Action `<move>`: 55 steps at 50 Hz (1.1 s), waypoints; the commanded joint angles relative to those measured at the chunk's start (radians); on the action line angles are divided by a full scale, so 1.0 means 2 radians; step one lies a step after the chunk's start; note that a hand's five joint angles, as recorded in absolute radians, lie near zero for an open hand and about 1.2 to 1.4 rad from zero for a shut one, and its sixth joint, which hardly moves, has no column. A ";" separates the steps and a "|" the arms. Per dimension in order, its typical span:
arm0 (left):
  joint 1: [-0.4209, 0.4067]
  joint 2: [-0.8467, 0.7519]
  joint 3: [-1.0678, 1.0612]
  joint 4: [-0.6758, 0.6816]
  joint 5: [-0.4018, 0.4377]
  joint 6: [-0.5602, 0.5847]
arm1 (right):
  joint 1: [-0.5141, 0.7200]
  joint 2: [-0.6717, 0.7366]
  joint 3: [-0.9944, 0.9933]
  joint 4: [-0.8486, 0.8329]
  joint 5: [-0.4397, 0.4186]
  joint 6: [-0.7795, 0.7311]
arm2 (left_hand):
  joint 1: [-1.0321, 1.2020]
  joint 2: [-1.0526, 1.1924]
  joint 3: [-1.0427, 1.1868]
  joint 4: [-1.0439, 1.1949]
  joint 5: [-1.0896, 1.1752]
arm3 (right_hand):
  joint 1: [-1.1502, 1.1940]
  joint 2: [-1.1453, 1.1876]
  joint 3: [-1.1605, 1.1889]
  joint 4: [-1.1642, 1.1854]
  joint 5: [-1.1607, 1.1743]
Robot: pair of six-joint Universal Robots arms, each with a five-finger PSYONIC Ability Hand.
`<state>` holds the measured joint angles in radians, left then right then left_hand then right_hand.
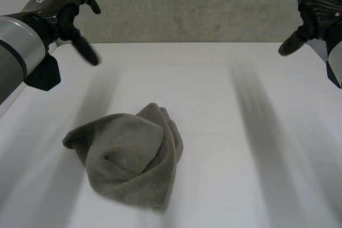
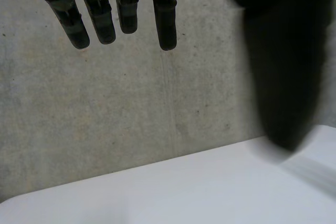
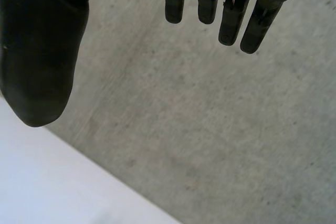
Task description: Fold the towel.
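Towel (image 1: 128,153) lay crumpled in a grey heap on the white table (image 1: 251,148), toward 7 o'clock in the head view, edges bunched, one corner poking out toward 9 o'clock. Left hand (image 1: 59,9) hung at 10 o'clock, right hand (image 1: 315,4) at 2 o'clock; both had fingers straight, holding nothing, well apart from the cloth. Tabletop showed on every side of the heap, widest toward 3 o'clock.

No legible text anywhere, seemingly.
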<state>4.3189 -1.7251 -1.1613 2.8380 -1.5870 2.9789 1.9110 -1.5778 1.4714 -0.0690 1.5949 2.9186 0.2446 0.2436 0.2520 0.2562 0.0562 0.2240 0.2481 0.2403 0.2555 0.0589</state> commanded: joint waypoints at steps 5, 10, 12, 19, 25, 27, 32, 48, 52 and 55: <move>0.000 0.004 0.005 -0.010 0.000 -0.001 | -0.001 0.017 -0.032 0.077 -0.014 0.000 | -0.035 -0.035 -0.039 -0.041 -0.028 | -0.025 -0.037 -0.033 -0.040 -0.029; 0.000 0.005 0.004 -0.009 0.000 0.000 | -0.001 0.043 -0.051 0.119 -0.022 0.002 | -0.035 -0.035 -0.039 -0.041 -0.028 | -0.025 -0.037 -0.033 -0.040 -0.029; 0.000 0.004 0.002 -0.010 0.000 0.000 | -0.001 0.047 -0.055 0.126 -0.021 0.000 | -0.035 -0.035 -0.039 -0.041 -0.028 | -0.025 -0.037 -0.033 -0.040 -0.029; -0.001 -0.002 0.004 -0.012 0.000 0.002 | -0.001 0.050 -0.058 0.127 -0.017 0.000 | -0.035 -0.035 -0.039 -0.041 -0.028 | -0.025 -0.037 -0.033 -0.040 -0.029; -0.002 -0.014 0.015 -0.041 0.000 0.057 | 0.000 0.047 -0.057 0.128 -0.017 0.000 | -0.035 -0.035 -0.039 -0.041 -0.028 | -0.025 -0.037 -0.033 -0.040 -0.029; -0.003 -0.019 0.021 -0.052 -0.001 0.069 | 0.000 0.047 -0.057 0.128 -0.017 0.000 | -0.035 -0.035 -0.039 -0.041 -0.028 | -0.025 -0.037 -0.033 -0.040 -0.029; -0.003 -0.031 0.035 -0.081 -0.004 0.081 | 0.001 0.048 -0.056 0.129 -0.018 0.000 | -0.035 -0.035 -0.039 -0.041 -0.028 | -0.025 -0.037 -0.033 -0.040 -0.029; -0.009 -0.023 0.002 -0.075 0.000 0.084 | 0.004 0.048 -0.043 0.124 -0.030 0.001 | -0.035 -0.035 -0.039 -0.041 -0.028 | -0.025 -0.037 -0.033 -0.040 -0.029; -0.009 -0.026 -0.027 -0.048 0.000 0.087 | 0.034 0.062 -0.036 0.118 -0.076 -0.002 | -0.035 -0.035 -0.039 -0.041 -0.028 | -0.025 -0.037 -0.033 -0.040 -0.029; 0.000 -0.030 -0.065 -0.011 -0.001 0.090 | 0.060 0.110 -0.037 0.114 -0.118 -0.004 | -0.032 -0.031 -0.035 -0.037 -0.025 | -0.025 -0.037 -0.033 -0.040 -0.029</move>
<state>4.3024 -1.7769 -1.1792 2.7144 -1.5888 3.1477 1.9473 -1.4668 1.3908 0.1742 1.4920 2.9176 0.2438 0.2426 0.2490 0.2486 0.0536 0.2237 0.2480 0.2401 0.2555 0.0589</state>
